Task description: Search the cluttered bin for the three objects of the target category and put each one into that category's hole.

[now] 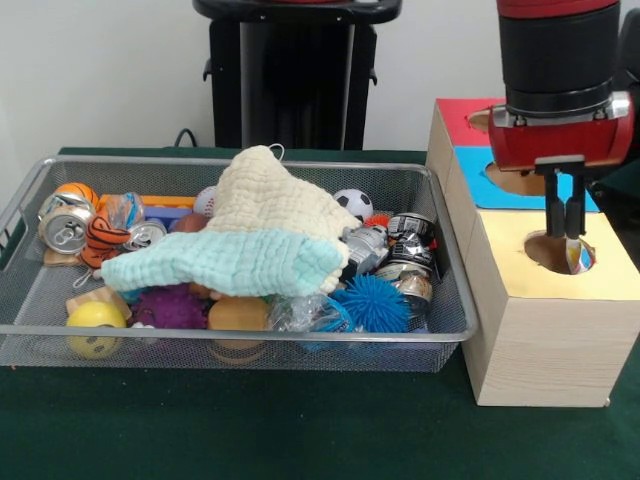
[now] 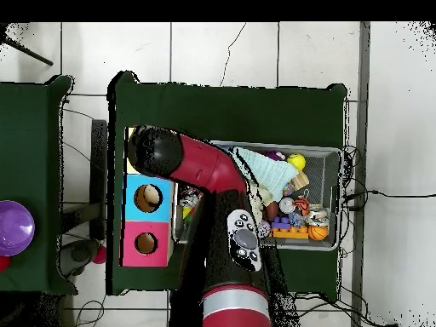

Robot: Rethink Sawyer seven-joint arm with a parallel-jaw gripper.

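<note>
My gripper [image 1: 566,232] hangs straight over the round dark hole [image 1: 548,250] in the yellow top [image 1: 612,268] of the pale wooden box. Its fingers are close together and pinch a small fabric scrap [image 1: 577,256], white with coloured print, which dangles into the hole. The wire mesh bin [image 1: 200,337] stands to the left of the boxes, full of clutter. In the overhead view my arm [image 2: 200,166] covers the yellow box and the gripper. I cannot make out other patterned scraps for certain in the bin [image 2: 334,153].
A cream waffle-weave cloth [image 1: 275,195] and a mint-green cloth [image 1: 230,265] lie over the bin's middle. Around them are cans, balls, a blue spiky ball [image 1: 378,303] and a yellow ball [image 1: 95,318]. The blue-topped box [image 2: 147,197] and red-topped box [image 2: 146,243] stand beside the yellow one.
</note>
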